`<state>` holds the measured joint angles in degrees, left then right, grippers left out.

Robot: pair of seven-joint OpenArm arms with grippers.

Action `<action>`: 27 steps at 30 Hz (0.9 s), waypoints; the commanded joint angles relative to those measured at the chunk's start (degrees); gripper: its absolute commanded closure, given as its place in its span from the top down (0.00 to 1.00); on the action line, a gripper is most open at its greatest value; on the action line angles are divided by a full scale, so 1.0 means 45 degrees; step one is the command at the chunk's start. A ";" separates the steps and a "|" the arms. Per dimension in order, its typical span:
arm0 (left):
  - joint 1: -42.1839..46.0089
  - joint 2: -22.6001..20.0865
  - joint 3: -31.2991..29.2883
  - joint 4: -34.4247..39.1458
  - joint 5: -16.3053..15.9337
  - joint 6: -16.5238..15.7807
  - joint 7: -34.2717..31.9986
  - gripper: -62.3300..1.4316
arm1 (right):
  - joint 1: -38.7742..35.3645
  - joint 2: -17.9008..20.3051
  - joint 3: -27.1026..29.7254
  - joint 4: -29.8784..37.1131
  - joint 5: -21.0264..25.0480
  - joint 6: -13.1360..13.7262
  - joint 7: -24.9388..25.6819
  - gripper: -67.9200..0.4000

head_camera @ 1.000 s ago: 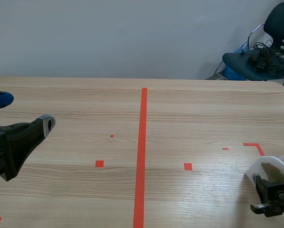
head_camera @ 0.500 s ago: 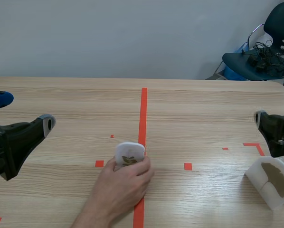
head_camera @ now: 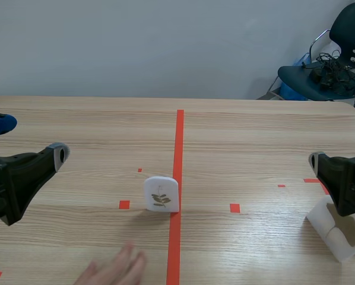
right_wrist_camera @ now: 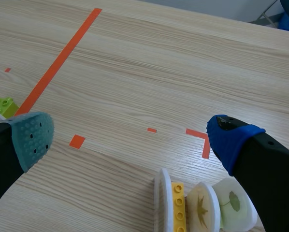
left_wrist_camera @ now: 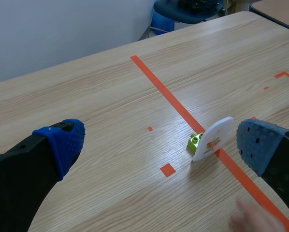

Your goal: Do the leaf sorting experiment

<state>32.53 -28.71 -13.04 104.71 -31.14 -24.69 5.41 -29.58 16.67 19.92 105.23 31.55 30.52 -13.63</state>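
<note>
Left hand (left_wrist_camera: 161, 145): released, its two blue-padded fingers spread wide with nothing between them. It hangs well above the left side of the surface (head_camera: 254, 136), well apart from every item.

Right hand (right_wrist_camera: 130, 137): released, fingers spread wide and holding nothing. It hangs above the right side of the surface, just over the group of cards.

Leaf card (head_camera: 161, 193): white with a rounded top and a small dark leaf sprig on its face. It stands upright near the middle of the surface, its edge against the left side of the long red line (head_camera: 178, 148). A green brick (left_wrist_camera: 196, 141) touches the card's base on the side facing away from the robot. In the left wrist view the card lies ahead of the left hand, nearer its right finger.

Group of cards (head_camera: 342, 234): stands near the right edge of the surface, beside the red corner mark. The right wrist view shows a plain white card (right_wrist_camera: 163, 203), a yellow brick (right_wrist_camera: 178, 205), a card with a yellowish leaf (right_wrist_camera: 202, 205) and a card with a green leaf (right_wrist_camera: 234, 205), packed side by side and touching.

Person's fingers (head_camera: 112, 270): blurred, at the near edge of the surface, apart from the leaf card.

Background: a dark chair (head_camera: 332, 65) with a tangle of cables on its seat, beyond the far right corner.
</note>
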 commanded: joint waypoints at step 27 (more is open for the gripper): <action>-0.5901 0.1156 0.6611 -0.7888 0.4809 -0.0029 -0.3589 1.00 | 0.0189 0.0107 -0.0010 0.0044 0.0136 -0.0015 0.0194 1.00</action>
<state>6.94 -24.51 17.15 67.70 -8.99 -24.67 -9.67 -29.41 16.67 19.81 105.23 31.53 30.52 -13.61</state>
